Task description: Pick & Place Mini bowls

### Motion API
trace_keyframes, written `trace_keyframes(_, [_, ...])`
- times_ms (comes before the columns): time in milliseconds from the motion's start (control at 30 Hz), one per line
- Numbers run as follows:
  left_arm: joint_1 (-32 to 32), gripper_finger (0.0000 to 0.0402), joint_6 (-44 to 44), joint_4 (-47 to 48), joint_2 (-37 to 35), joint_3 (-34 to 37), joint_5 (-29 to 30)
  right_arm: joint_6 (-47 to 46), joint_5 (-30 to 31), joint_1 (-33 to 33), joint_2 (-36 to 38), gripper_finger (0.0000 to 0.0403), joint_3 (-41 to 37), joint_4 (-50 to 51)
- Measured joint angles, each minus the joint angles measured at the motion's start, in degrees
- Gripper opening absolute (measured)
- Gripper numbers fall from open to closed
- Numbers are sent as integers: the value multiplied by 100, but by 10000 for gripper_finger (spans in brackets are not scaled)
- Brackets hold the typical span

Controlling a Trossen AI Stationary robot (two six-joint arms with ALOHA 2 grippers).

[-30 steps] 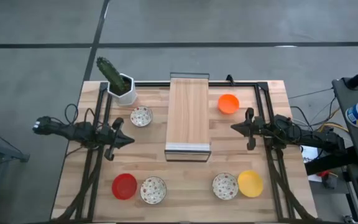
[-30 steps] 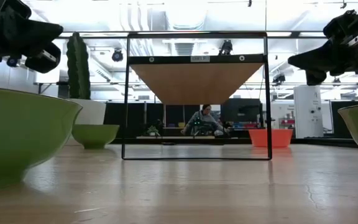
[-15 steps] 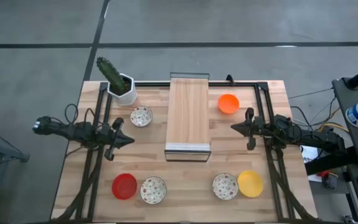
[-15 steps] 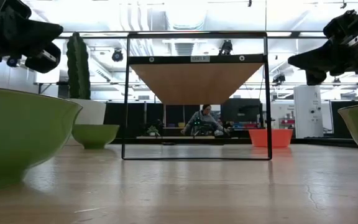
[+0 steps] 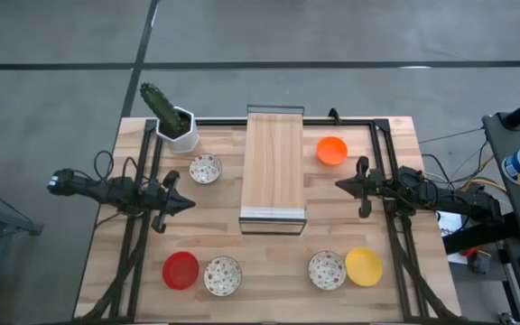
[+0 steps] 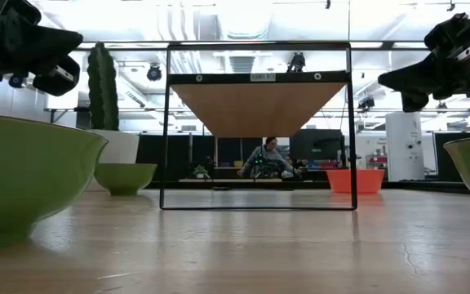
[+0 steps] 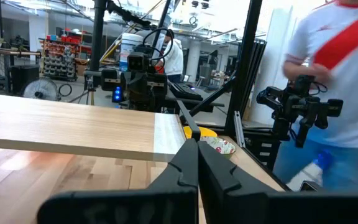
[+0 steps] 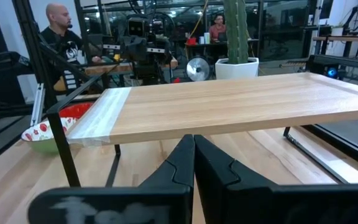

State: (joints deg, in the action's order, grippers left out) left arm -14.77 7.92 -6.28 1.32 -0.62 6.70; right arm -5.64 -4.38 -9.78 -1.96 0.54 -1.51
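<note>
Bowls sit untouched from above, orange (image 5: 332, 150) and one speckled (image 5: 205, 168) flanking the raised shelf (image 5: 274, 168), red (image 5: 181, 270), two speckled, yellow (image 5: 364, 265) along the near edge, left gripper (image 5: 186, 203) and right gripper (image 5: 341, 184) hovering beside the shelf; wrist views show both pinched closed, empty.

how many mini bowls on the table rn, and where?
6. Orange bowl right of the raised board; patterned bowl left of it. Front edge: red bowl, patterned bowl, patterned bowl, yellow bowl. None look hidden.
</note>
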Motion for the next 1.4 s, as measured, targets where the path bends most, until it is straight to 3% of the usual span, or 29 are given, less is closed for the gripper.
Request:
trace_keyframes(767, [1, 0, 1, 0, 2, 0, 0, -59, 0, 0, -1, 8, 0, -8])
trace_keyframes(1133, [1, 0, -1, 2, 2, 0, 0, -2191, -2, 0, -1, 8, 1, -53])
trace_keyframes(1333, [1, 0, -42, 0, 2, 0, 1, -4608, 44, 0, -1, 8, 0, -70])
trace_keyframes(1400, [1, 0, -38, 0, 1, 0, 26, -5004, 230, 0, 1, 8, 1, -57])
